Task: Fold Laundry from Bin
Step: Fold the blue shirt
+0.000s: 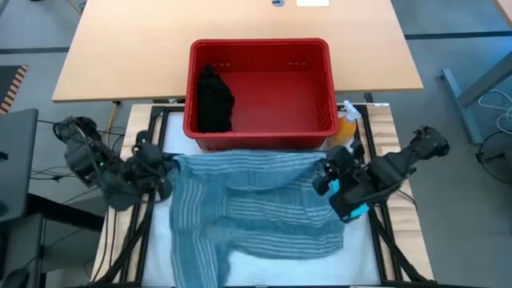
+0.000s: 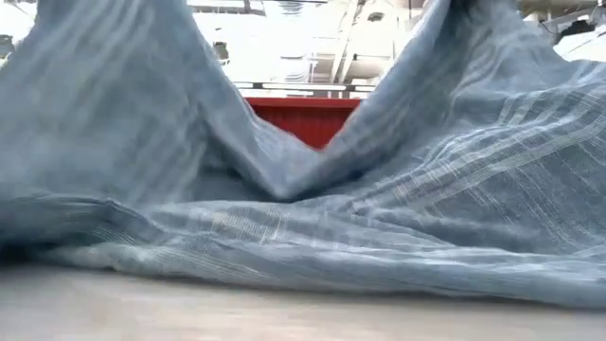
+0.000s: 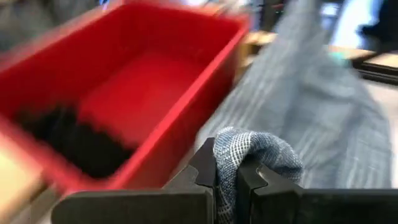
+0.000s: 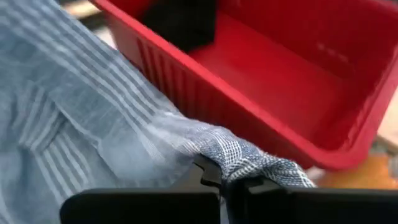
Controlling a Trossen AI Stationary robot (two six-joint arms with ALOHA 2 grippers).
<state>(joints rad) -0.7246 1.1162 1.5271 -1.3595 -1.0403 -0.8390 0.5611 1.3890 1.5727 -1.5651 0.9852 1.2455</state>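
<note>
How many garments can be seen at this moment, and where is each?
2. The striped cloth is spread in front of the bin, a corner pinched in the left tool and another in the right tool. The black garment lies inside the bin. The cloth may hide others.

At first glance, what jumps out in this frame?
A blue-grey striped cloth is stretched between the left gripper and right gripper, each shut on a top corner, its lower part on the table. Behind it stands the red rectangular plastic bin, holding one black garment at its left end.
</note>
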